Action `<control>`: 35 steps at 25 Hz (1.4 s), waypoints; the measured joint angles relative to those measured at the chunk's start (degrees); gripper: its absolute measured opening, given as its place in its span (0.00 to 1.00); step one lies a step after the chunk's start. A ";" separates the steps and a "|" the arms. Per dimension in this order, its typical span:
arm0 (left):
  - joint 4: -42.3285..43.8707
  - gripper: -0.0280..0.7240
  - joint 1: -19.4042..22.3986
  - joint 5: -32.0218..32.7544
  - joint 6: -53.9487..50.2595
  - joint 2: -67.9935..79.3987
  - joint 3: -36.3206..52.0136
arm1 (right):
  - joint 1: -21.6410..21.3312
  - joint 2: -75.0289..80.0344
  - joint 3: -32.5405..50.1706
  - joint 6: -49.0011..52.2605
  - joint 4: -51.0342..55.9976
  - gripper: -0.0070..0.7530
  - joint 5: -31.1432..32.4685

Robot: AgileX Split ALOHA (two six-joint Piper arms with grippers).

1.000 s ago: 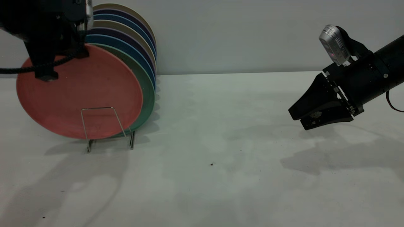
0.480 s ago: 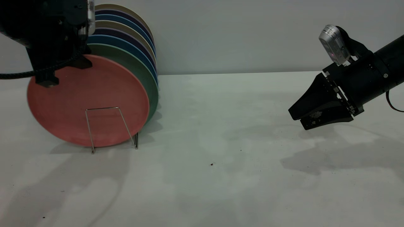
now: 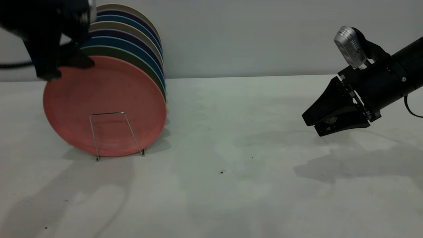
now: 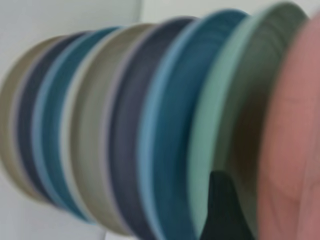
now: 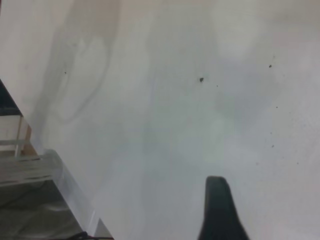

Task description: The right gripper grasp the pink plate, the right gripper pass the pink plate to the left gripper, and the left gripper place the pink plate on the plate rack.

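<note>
Over at the left of the exterior view, the pink plate (image 3: 105, 105) stands on edge in the plate rack (image 3: 116, 135), its face turned this way. One trapezoid wire loop of the rack crosses the lower part of that face, and the loop's feet rest on the white table (image 3: 251, 165). Close behind the pink plate stands a teal-green plate (image 3: 123, 53), and behind that a row of blue, dark purple and beige plates (image 3: 138, 29) fanned back toward the wall.

The left gripper (image 3: 54, 71) is in the upper left corner of the frame, a blurred dark mass at the top left rim of the pink plate. Its fingertips sit right at that rim. In the left wrist view one dark finger (image 4: 225, 210) pokes into the gap between the teal-green plate and the pink plate (image 4: 295, 150), so a finger is behind the pink plate. The fingers do not pinch the rim but are spread off it.

The right gripper (image 3: 322, 124) hangs at the right side of the frame, well apart from the plates. It tilts down toward the table with nothing in it. Its two tapered fingers lie close together, only a narrow slit between them. The right wrist view shows one fingertip (image 5: 220, 210) above bare table.
</note>
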 joint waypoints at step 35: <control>21.01 0.73 12.80 55.96 -86.98 -33.04 0.07 | 18.73 -46.95 -2.18 66.76 -63.29 0.53 10.77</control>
